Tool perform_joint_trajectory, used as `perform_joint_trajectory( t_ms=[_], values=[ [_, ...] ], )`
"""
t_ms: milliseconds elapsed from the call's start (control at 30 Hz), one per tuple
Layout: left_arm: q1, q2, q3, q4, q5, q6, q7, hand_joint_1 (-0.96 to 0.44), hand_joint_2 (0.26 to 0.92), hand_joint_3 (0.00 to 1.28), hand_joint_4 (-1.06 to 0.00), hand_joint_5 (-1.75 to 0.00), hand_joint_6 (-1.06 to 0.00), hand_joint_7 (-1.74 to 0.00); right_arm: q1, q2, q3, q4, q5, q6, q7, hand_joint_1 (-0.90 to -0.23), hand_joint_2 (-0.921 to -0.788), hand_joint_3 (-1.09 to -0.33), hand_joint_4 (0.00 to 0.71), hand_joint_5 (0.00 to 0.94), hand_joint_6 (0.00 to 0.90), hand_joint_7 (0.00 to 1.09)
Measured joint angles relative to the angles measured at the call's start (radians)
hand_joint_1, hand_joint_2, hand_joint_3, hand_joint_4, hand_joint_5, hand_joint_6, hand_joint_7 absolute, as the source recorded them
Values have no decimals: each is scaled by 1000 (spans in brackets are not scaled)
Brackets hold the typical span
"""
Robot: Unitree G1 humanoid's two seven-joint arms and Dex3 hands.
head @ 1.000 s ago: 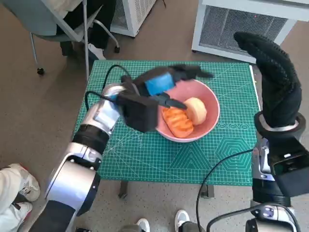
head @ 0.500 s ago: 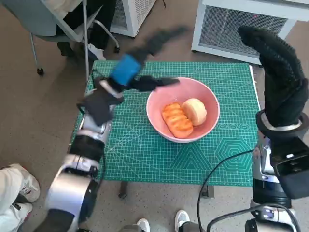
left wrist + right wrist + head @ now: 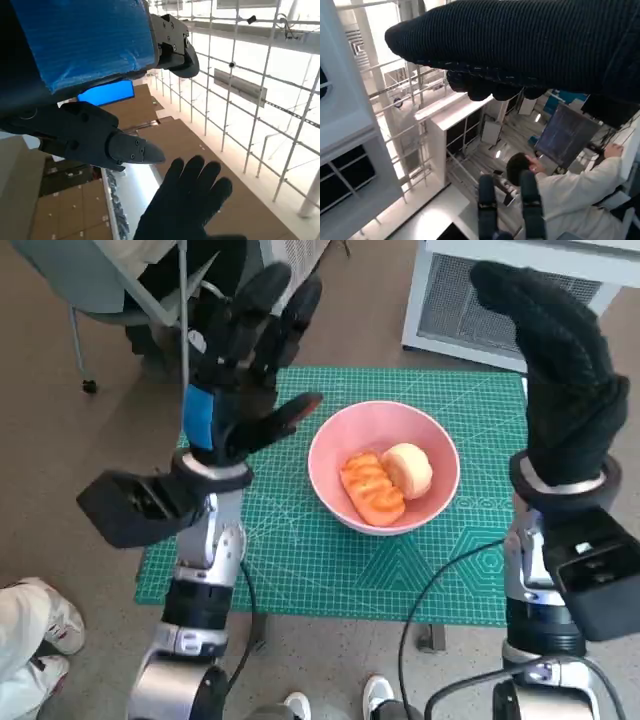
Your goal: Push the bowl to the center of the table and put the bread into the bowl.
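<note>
The left hand [image 3: 237, 370] is black with blue tape, the right hand [image 3: 560, 370] black-gloved, on pale silver forearms trailing black cables.

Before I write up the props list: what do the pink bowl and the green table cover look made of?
The pink bowl looks like smooth plastic or glazed ceramic: even colour, soft sheen on the rim; which one, I cannot tell. The green table cover looks like a matte rubbery cutting mat, judging by its printed pale grid lines and flat, dull surface.
</note>
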Motion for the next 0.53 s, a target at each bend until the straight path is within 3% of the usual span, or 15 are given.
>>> perform_joint_trajectory(
  t_ms=[533],
  values=[
    [48,11,5,-56,45,1,27,-75,921,200,-291,0,-120,-554,0,0,1,0,0,0,0,-558,-921,-763,273,3,23,631]
  ],
)
